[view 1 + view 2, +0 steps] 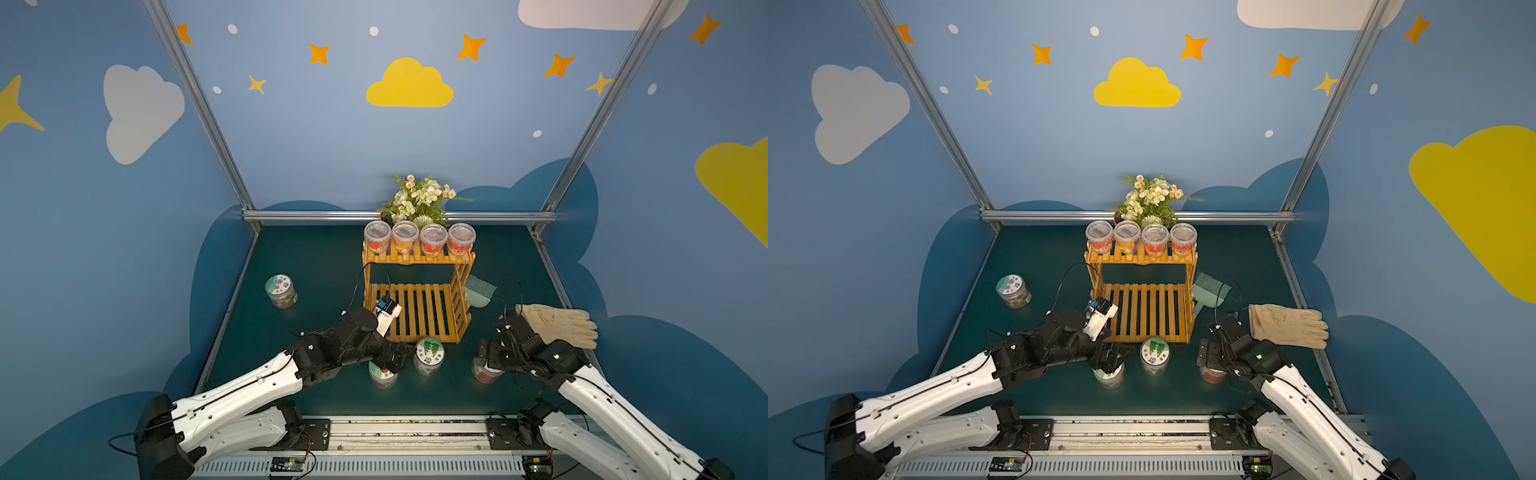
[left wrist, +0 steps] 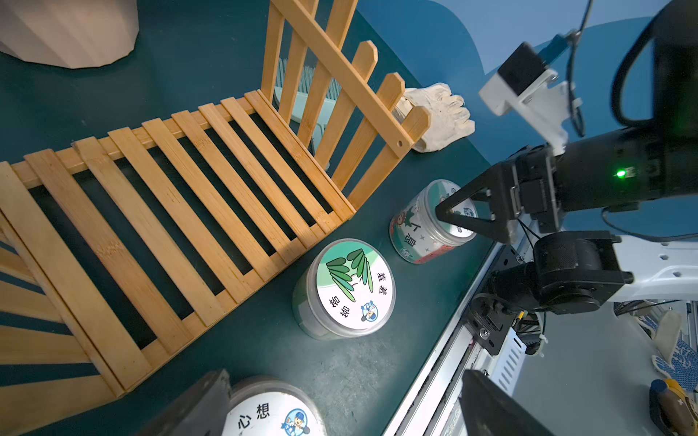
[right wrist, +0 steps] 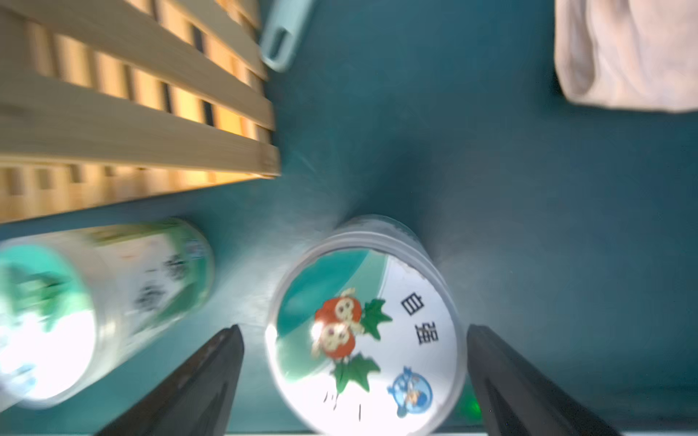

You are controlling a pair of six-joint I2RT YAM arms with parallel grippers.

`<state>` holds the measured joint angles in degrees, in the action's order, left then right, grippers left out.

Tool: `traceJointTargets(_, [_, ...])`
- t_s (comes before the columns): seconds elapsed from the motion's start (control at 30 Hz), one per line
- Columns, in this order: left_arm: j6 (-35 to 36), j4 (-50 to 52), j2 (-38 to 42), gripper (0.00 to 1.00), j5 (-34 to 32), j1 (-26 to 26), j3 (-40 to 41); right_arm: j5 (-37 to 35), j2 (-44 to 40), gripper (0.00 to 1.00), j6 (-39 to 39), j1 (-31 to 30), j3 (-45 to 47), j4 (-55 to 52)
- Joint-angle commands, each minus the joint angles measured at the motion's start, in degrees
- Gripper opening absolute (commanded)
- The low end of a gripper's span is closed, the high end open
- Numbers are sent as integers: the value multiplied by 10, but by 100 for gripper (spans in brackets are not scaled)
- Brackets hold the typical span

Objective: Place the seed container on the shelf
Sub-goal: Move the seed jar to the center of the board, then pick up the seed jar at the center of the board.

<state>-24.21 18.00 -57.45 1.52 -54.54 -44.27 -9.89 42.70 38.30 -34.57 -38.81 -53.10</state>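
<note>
Seed container (image 3: 377, 287) upright | right end effector (image 3: 352, 330) astride, not touching | shelf (image 1: 419, 316) near

White-shelled arms (image 1: 241, 390) with black joints (image 1: 332, 353) and cables (image 2: 617, 94).

The left arm (image 1: 232, 399) stretches from the desk's (image 1: 307, 257) near edge forward and inward, its white forearm low over the surface and the black wrist section bent downward. A white camera mount (image 1: 388, 316) sits on top of that wrist. The left gripper (image 1: 394, 360) points down close to the middle of the near edge, jaws standing wide apart and clamping nothing. The right arm (image 1: 615, 411) rises from the near right corner and angles inward, a green light (image 1: 557, 356) lit on its wrist. The right gripper (image 3: 353, 328) hangs tips down, its two dark fingers (image 3: 211, 377) spread wide and pressing on nothing
</note>
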Motion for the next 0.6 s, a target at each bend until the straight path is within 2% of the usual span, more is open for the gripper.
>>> traceJointTargets(0.0, [10,2,-1,100,-2,-2,-6,47,-44,94,-29,2,-35,18])
traceJointTargets(0.13, [9,-5,1,100,-8,-2,-2,102,-66,90,-59,-46,-48,59])
traceJointTargets(0.2, [8,-12,4,100,-13,-2,3,77,-54,90,-75,-111,-47,79])
traceJointTargets(0.27, [7,-12,4,100,-17,-2,3,19,-23,92,-94,-199,-48,95])
traceJointTargets(0.37, [4,-4,9,100,-24,-2,3,-52,40,95,-125,-289,-56,117])
traceJointTargets(0.47, [-2,7,20,100,-27,-3,10,-94,100,98,-154,-329,-64,136])
traceJointTargets(0.57, [-6,16,32,100,-29,-3,20,-99,136,98,-136,-329,-66,164])
